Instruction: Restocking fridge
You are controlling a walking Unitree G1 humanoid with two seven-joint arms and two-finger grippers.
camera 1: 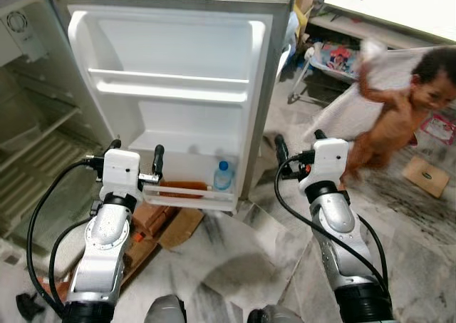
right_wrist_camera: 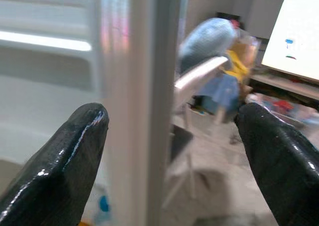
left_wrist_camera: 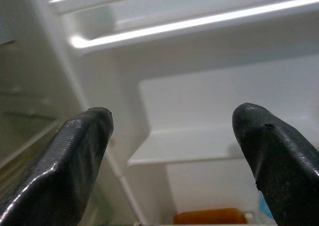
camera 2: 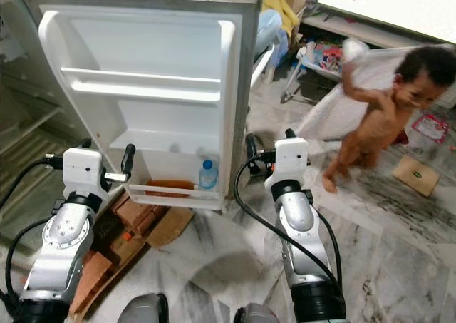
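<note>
The fridge door stands wide open with its white inner shelves facing me. Its bottom shelf holds a small water bottle with a blue cap and a flat orange-brown pack. My left gripper is open just in front of that bottom shelf, with nothing between its fingers. My right gripper is open beside the door's outer edge, also holding nothing. In the left wrist view the orange-brown pack lies low between the two fingers.
The fridge body with wire shelves is open at my left. Reddish bricks and cardboard lie on the marble floor under the door. A small child moves about at the right near a white cloth. A chair and clutter stand behind the door.
</note>
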